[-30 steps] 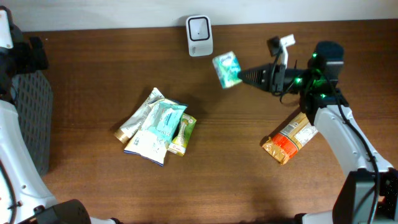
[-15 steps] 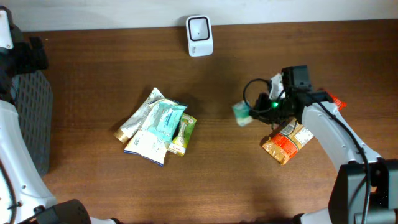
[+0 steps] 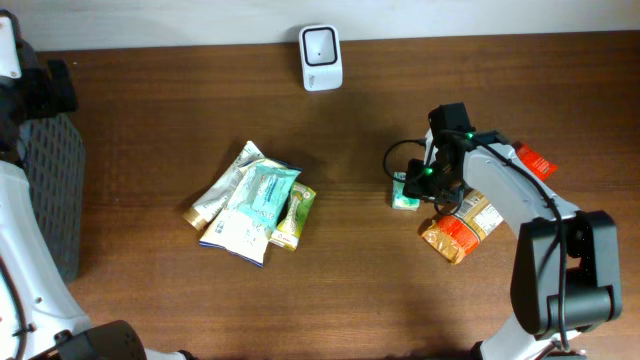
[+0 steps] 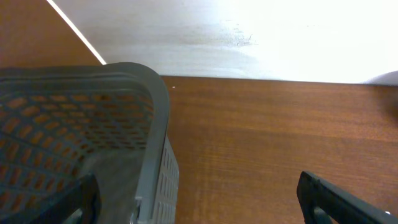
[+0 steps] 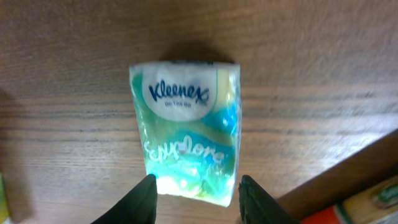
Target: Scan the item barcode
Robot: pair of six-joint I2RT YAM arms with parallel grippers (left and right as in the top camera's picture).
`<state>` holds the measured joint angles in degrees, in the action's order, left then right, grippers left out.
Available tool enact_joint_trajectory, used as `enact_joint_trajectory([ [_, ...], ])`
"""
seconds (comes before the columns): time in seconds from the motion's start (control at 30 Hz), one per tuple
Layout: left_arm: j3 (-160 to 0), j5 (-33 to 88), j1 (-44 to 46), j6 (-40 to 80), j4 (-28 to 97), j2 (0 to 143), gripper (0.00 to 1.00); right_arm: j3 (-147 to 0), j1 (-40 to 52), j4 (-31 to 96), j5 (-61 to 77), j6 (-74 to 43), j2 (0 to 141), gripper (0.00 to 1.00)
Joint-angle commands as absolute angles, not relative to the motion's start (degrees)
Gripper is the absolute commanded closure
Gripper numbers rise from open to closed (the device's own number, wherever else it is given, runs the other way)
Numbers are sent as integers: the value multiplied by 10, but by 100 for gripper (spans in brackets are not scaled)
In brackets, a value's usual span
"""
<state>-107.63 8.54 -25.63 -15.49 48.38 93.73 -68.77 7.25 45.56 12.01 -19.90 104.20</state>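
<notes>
Overhead: Kleenex pack (image 3: 404, 192) held up off bench (image 3: 150, 120) at 3 o'clock, far from scanner (image 3: 321, 44) at 12. Right hand (image 5: 196, 180) grips it between its fingers; beside snack bag (image 3: 462, 228) at 5. Left hand (image 4: 196, 190) wide apart, idle by basket (image 4: 155, 106).

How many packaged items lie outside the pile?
3: the Kleenex pack at the right gripper, the orange bag just beside it, the red packet partly under the arm; the arm may hide more.
</notes>
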Motion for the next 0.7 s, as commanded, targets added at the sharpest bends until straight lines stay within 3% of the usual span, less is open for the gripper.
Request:
enact_joint_trajectory([
  [0.0, -1080, 87, -256, -164, 483, 929, 1, -657, 76, 444, 133, -298, 1066, 59],
  [0.13, -1080, 87, -256, -164, 483, 929, 1, -629, 76, 394, 133, -334, 1094, 60],
  [0.17, -1080, 87, -256, -164, 483, 929, 1, -629, 75, 394, 133, -333, 1096, 64],
  [0.2, -1080, 87, -256, -164, 483, 929, 1, -629, 75, 394, 133, -333, 1096, 69],
  [0.27, -1080, 87, -256, -164, 483, 929, 1, -629, 75, 393, 134, -333, 1096, 96],
  [0.37, -1080, 87, -256, -164, 483, 929, 1, -651, 70, 403, 247, -270, 1087, 96],
  [0.5, -1080, 87, -256, -164, 483, 929, 1, -714, 49, 426, 555, -149, 1035, 96],
  [0.67, -1080, 87, -256, -164, 483, 929, 1, -722, 29, 366, 813, -140, 1025, 96],
])
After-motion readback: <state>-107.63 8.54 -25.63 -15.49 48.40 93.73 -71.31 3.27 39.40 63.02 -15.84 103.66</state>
